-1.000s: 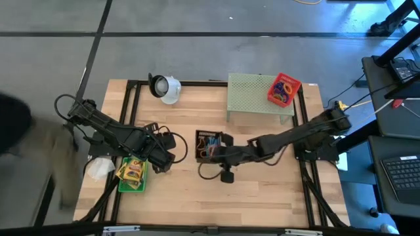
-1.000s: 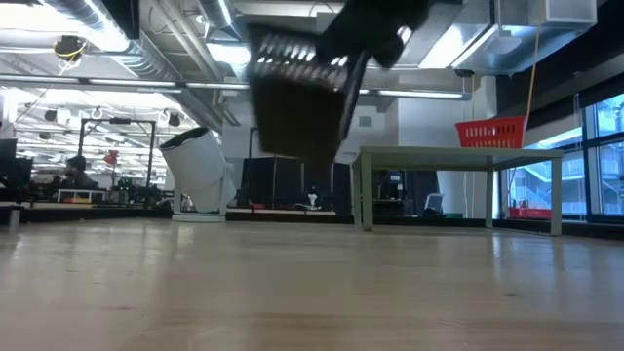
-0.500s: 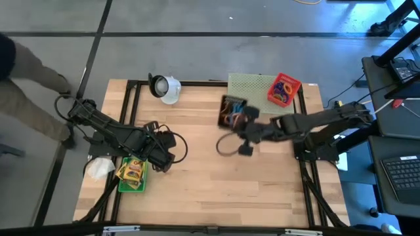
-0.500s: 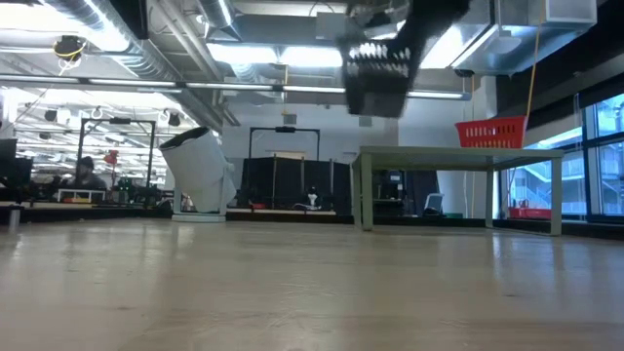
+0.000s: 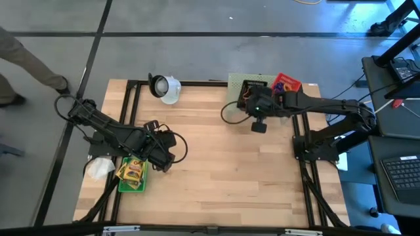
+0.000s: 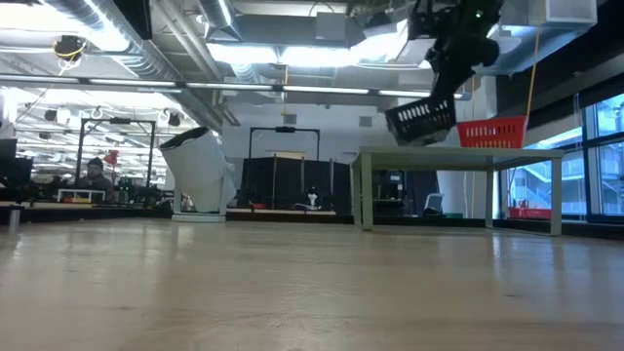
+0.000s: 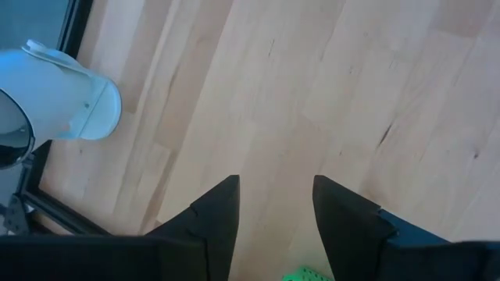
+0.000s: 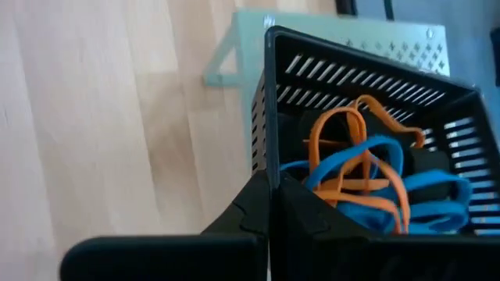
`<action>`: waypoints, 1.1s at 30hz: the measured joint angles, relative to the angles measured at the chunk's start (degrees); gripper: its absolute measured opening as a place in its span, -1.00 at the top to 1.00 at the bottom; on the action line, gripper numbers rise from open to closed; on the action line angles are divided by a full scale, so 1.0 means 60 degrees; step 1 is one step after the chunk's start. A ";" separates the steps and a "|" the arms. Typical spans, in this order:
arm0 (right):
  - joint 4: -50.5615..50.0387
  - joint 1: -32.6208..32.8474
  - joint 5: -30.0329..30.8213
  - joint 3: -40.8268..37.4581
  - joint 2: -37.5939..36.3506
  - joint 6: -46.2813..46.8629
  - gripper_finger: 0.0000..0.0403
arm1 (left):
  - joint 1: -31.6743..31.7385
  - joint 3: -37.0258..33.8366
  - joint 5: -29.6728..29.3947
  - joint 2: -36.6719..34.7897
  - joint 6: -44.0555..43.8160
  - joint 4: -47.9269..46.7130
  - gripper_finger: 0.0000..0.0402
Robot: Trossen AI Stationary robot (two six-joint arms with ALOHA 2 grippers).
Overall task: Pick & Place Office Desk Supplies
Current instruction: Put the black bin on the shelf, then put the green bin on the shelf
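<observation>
While the right hand [image 5: 257,105] pinches one wall of a black mesh basket [image 8: 367,156] and carries it in the air over the near edge of the pale green mesh stand [image 5: 237,82], the load hangs from a single thin rim — a weak hold, in my judgement. In the low view the basket [image 6: 421,119] tilts, one end lower than the other. Orange and blue rubber bands [image 8: 367,176] lie loose inside it; if the tilt grows they could slide out over the lower wall. A low approach could catch the basket's bottom on the stand's edge and twist it in the pinch. A red basket [image 5: 283,90] already sits on the stand, so a crowded placement might nudge it.

Left hand [image 7: 273,211] — fingers spread, nothing between them — waits high over the left side of the surface [image 5: 210,170], just beside a green tray with crayon boxes [image 5: 131,174].

Surface: pale wooden planks in a black frame, mostly bare in the middle. A white cup-shaped object [image 5: 164,87] stands tilted on a base near the far edge.

Room: grey floor beyond the surface, a person's leg [image 5: 29,62] at the far left, desks with a keyboard at right. The low view shows an open workshop with ceiling ducts and strip lights.
</observation>
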 joint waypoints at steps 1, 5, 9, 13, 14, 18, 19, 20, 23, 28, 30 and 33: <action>-0.0151 -0.0137 -0.0020 0.0000 -0.0030 -0.0155 0.95 | 0.0000 0.0000 -0.0001 0.0002 -0.0001 0.0000 0.22; -0.0381 -0.0645 -0.0093 0.0000 -0.0064 -0.0841 0.95 | 0.0004 0.0000 -0.0010 0.0002 0.0000 0.0000 0.22; -0.0694 -0.1103 -0.0449 0.0000 -0.0082 -0.1072 0.95 | 0.0004 0.0000 -0.0069 0.0003 0.0000 0.0000 0.22; -0.0713 -0.1367 -0.0817 0.0004 -0.0085 -0.1044 0.95 | 0.0004 0.0000 -0.0072 0.0000 0.0000 0.0000 0.22; -0.0717 -0.1380 -0.0834 0.0004 -0.0085 -0.1021 0.95 | 0.0004 0.0000 -0.0072 0.0000 0.0000 0.0000 0.22; -0.0748 -0.1372 -0.0805 0.0004 -0.0085 -0.0833 0.84 | 0.0004 0.0000 -0.0072 0.0002 0.0002 0.0000 0.22; -0.0774 -0.1372 -0.0801 0.0004 -0.0085 -0.0744 0.79 | 0.0004 0.0000 -0.0072 0.0004 0.0000 0.0000 0.22; -0.0775 -0.1375 -0.0798 0.0004 -0.0085 -0.0630 0.73 | 0.0004 0.0000 -0.0072 0.0004 0.0001 0.0000 0.22; -0.0804 -0.1376 -0.0791 0.0004 -0.0085 -0.0494 0.58 | 0.0004 0.0000 -0.0072 0.0004 0.0133 0.0000 0.22; -0.0800 -0.1372 -0.0787 0.0004 -0.0097 -0.0376 0.37 | 0.0004 0.0000 -0.0072 0.0004 0.0331 0.0000 0.22; -0.0803 -0.1366 -0.0763 0.0007 -0.0152 -0.0373 0.30 | 0.0004 0.0000 -0.0072 0.0004 0.0338 0.0000 0.22; -0.0893 -0.1352 -0.0574 0.0232 -0.0278 -0.0289 0.23 | 0.0004 0.0000 -0.0037 0.0004 0.0420 -0.0008 0.22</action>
